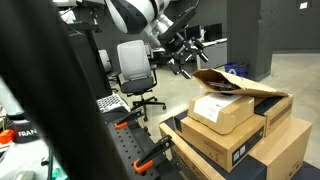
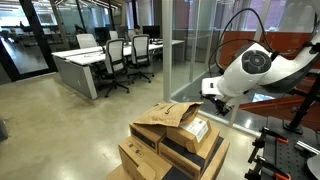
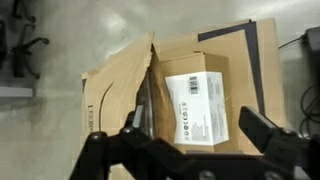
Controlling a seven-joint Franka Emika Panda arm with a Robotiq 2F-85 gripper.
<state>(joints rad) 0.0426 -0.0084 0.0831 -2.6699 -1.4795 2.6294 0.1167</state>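
Spread wide and holding nothing, the gripper [image 3: 190, 128] hangs above a small cardboard box [image 3: 197, 105] bearing a white label. That box lies atop a stack of larger boxes [image 2: 145, 160], just beside a crumpled brown paper mailer [image 3: 112, 90].

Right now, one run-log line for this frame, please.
gripper: open, holding nothing | below it: labelled box on cardboard stack | beside box: torn paper mailer

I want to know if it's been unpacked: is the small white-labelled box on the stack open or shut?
Shut. The small box lies flat, its labelled top unbroken, no flaps raised in the wrist view.
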